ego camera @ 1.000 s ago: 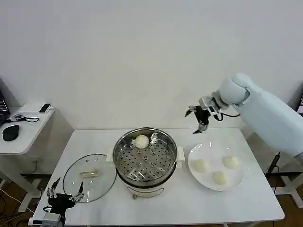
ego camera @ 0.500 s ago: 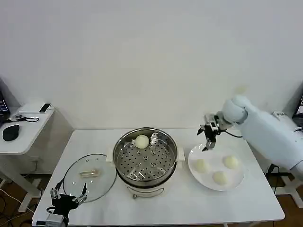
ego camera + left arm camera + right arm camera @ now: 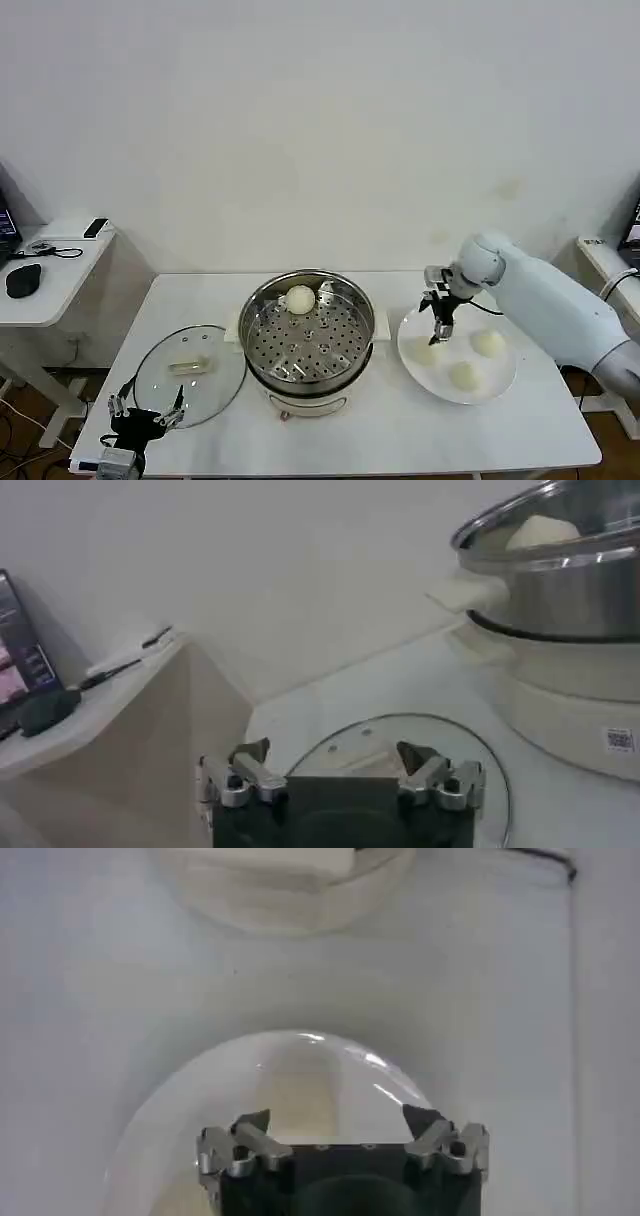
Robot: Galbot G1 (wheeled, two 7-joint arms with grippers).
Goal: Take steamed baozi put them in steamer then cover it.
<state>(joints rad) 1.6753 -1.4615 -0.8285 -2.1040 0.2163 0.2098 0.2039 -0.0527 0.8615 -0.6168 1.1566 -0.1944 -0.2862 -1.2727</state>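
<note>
The steamer (image 3: 306, 338) stands mid-table on its white base, with one baozi (image 3: 299, 298) at the back of its perforated bottom. Three more baozi (image 3: 488, 342) lie on a white plate (image 3: 440, 386) to its right. My right gripper (image 3: 441, 326) hangs open just above the plate's left baozi (image 3: 424, 351). In the right wrist view its jaws (image 3: 337, 1118) stand apart over the plate (image 3: 180, 1148), holding nothing. The cover (image 3: 190, 372) lies flat left of the steamer. My left gripper (image 3: 146, 420) waits open at the table's front left edge, by the cover (image 3: 400, 732).
A side desk (image 3: 50, 270) with a mouse and small devices stands left of the table. Bare tabletop (image 3: 400, 435) runs along the front edge. In the left wrist view the steamer's (image 3: 560, 570) wall and white base rise past the cover.
My right arm has come down from higher up to just above the plate's left baozi. My left gripper has sunk slightly at the front left edge.
</note>
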